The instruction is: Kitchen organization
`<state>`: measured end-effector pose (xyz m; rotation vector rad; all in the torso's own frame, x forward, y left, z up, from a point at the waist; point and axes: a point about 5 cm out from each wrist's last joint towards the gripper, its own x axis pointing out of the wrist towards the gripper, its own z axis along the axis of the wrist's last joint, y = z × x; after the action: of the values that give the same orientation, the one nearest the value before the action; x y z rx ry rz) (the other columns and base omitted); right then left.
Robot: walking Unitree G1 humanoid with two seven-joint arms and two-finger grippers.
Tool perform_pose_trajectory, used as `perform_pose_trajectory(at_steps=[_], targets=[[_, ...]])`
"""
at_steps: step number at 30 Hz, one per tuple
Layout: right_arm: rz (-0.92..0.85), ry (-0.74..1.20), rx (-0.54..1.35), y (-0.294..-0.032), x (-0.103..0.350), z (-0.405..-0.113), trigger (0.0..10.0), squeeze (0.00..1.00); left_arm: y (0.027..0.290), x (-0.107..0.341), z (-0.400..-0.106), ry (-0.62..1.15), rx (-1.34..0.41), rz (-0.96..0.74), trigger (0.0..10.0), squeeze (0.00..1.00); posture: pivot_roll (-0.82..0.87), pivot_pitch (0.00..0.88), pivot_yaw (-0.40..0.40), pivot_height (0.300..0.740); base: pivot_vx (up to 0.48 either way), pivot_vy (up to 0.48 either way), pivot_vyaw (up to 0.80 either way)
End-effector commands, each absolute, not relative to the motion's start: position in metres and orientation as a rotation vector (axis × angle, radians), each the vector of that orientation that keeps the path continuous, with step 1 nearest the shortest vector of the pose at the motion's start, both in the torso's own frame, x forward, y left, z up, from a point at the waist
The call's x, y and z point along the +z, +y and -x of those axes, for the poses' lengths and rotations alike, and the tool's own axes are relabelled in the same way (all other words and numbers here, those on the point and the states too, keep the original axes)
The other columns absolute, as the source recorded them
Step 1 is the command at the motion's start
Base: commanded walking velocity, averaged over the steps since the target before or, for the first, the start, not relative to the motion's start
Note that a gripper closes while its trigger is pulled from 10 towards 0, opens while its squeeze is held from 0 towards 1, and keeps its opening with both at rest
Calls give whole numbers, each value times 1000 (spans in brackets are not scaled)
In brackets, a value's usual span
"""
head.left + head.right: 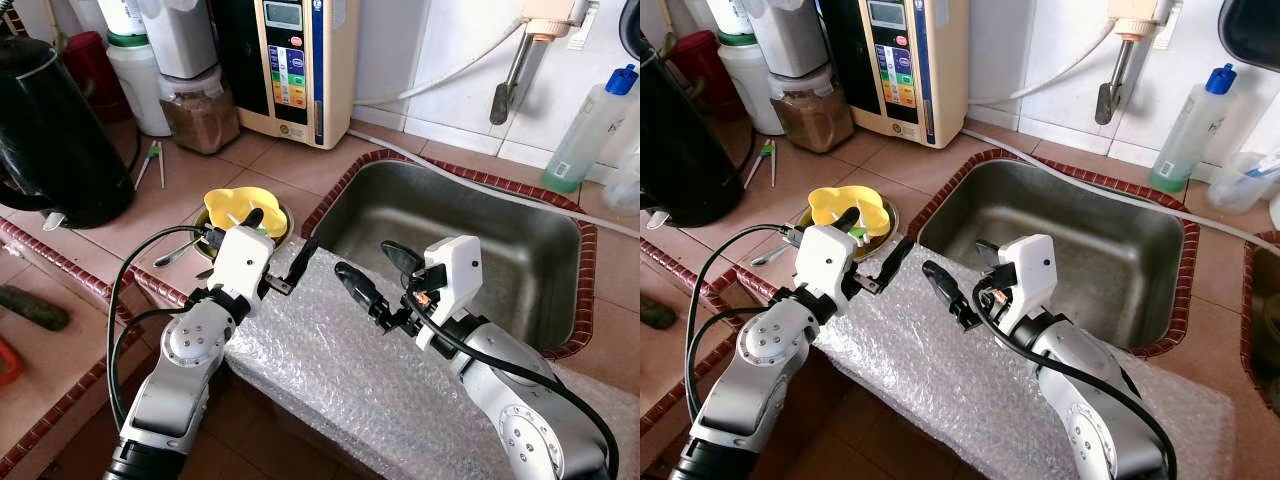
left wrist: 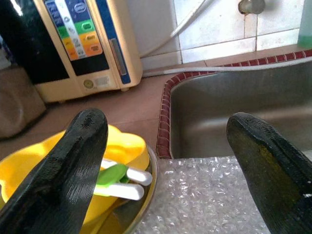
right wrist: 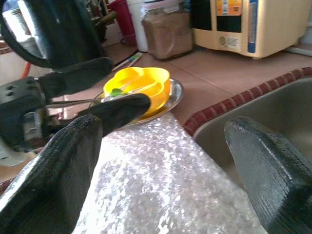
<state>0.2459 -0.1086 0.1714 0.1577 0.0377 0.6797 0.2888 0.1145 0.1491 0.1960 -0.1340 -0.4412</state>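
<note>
both pairs of jaws stand apart and hold nothing. left gripper [image 1: 278, 248]: black fingers spread above the far left corner of a sheet of bubble wrap [image 1: 340, 375], one finger over the yellow bowl [image 1: 240, 208], the other over the wrap's edge beside the sink's rim. right gripper [image 1: 378, 272]: fingers spread above the far edge of the bubble wrap, at the sink's near rim, pointing toward the left gripper. yellow bowl: lobed plastic, set in a shallow metal dish [image 1: 885, 232] on the brown tiled counter [image 1: 270, 165], just left of the sink; holds green and white utensils; a metal spoon handle [image 3: 124, 90] sticks out of the dish. bubble wrap: lies flat over the counter's front edge, touching the metal dish's rim and the sink's near rim. stainless sink [image 1: 520, 250]: bordered with red-brown tile trim, a white hose [image 1: 470, 175] running along its far side. black electric kettle [image 1: 55, 130]: far left of the counter. water ionizer unit [image 1: 290, 65]: cream with coloured buttons, against the wall behind the bowl. jar of brown powder [image 1: 200, 110]: left of the unit, beside a white container [image 1: 135, 85]. toothbrushes [image 1: 150, 163]: lying on the tiles near the kettle. clear bottle with blue cap [image 1: 590, 125]: far right, behind the sink. wall tap [image 1: 525, 55]: above the sink.
</note>
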Motion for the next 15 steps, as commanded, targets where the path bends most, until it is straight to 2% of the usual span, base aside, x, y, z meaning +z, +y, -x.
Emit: perform_pose_trajectory(at_steps=[1,5,6,7,8,15], targets=[[-163,25,727,-104,177,-241,10000,0,120,148,-292,-124,-410,-186,10000,1000,-99,50,29,740,0,0,0],[-171,34,747,-102,175,-239,10000,0,120,144,-293,-102,-418,-211,10000,1000,-99,51,29,740,0,0,0],[-172,35,752,-102,175,-239,10000,0,119,142,-293,-94,-440,-223,10000,749,-98,51,29,740,0,0,0],[-172,35,752,-102,175,-239,10000,0,119,142,-293,-94,-440,-223,10000,749,-98,51,29,740,0,0,0],[-173,37,756,-101,175,-239,10000,0,117,138,-294,-82,-473,-256,10000,0,-99,51,29,740,0,0,0],[-172,40,764,-100,175,-237,10000,0,115,134,-299,-67,-487,-271,10000,0,-106,53,30,740,0,0,0]])
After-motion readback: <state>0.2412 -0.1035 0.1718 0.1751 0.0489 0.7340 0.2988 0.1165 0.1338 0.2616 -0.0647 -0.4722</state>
